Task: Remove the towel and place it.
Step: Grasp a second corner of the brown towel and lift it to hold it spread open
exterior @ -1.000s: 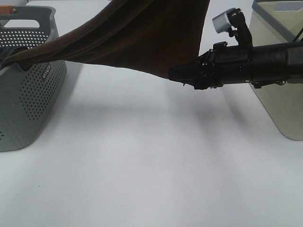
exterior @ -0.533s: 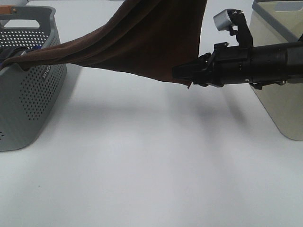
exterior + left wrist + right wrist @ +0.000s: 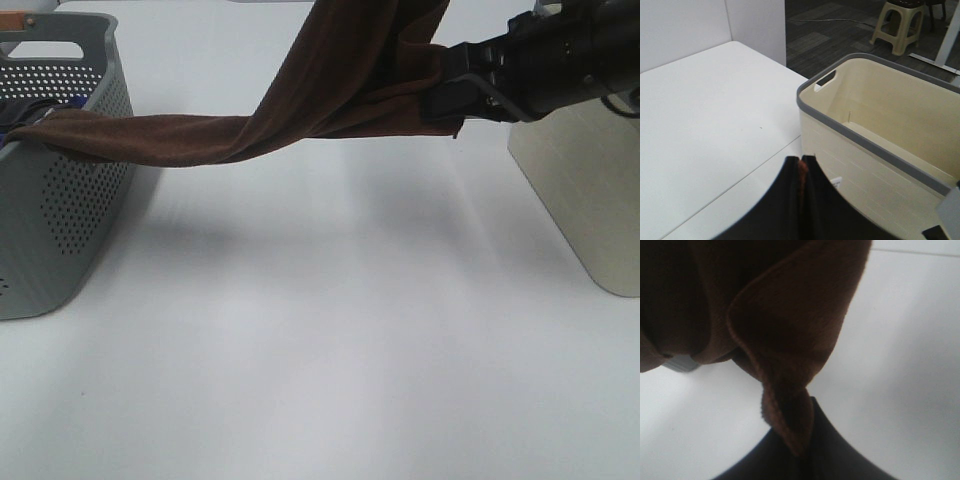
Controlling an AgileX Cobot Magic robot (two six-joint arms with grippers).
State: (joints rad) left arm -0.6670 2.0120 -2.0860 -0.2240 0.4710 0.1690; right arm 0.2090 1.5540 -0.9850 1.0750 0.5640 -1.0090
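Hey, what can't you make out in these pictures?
Exterior view: towel top is cut off by the upper edge.
Exterior view: grey basket contents are hidden by its wall and the towel.
Right wrist view: right gripper tips are dark and blurred behind pinched towel folds.

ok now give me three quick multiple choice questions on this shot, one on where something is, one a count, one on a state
1. Where does the low end of the dark reddish-brown plush towel rest?
A on the rim of the grey perforated plastic basket
B on the floor
C hanging free

2. How many containers are in view?
A one
B two
C four

3. The right hand is:
A open
B shut on the towel
C shut on a handle

Key:
1 A, the end drapes over the basket's rim.
2 B, that basket plus the cream plastic bin with a grey rim.
3 B, the right wrist view shows a towel fold pinched in it.
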